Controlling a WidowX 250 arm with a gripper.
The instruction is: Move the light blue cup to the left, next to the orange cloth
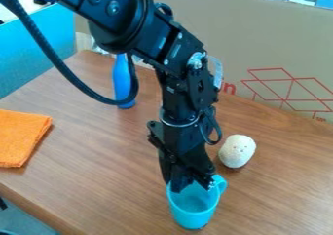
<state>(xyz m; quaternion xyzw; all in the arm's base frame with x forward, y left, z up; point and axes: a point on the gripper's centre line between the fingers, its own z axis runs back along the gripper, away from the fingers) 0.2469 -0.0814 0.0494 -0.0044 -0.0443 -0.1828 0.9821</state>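
Note:
The black gripper (194, 184) hangs down at the lower middle of the view, its lower end at the rim of a light blue cup (194, 212). The cup stands upright on the wooden table, with its handle toward the upper right, beside the gripper. How the fingers stand at the rim cannot be made out. Behind the cup and to its right lies a whitish, rounded object (237, 151) with small dark specks, apart from the gripper.
An orange cloth (22, 137) lies at the left of the wooden table (98, 166). A blue bottle-like object (122, 83) stands behind, left of the arm. A cardboard wall (273, 48) borders the table's back, and a blue panel (39, 53) the upper left.

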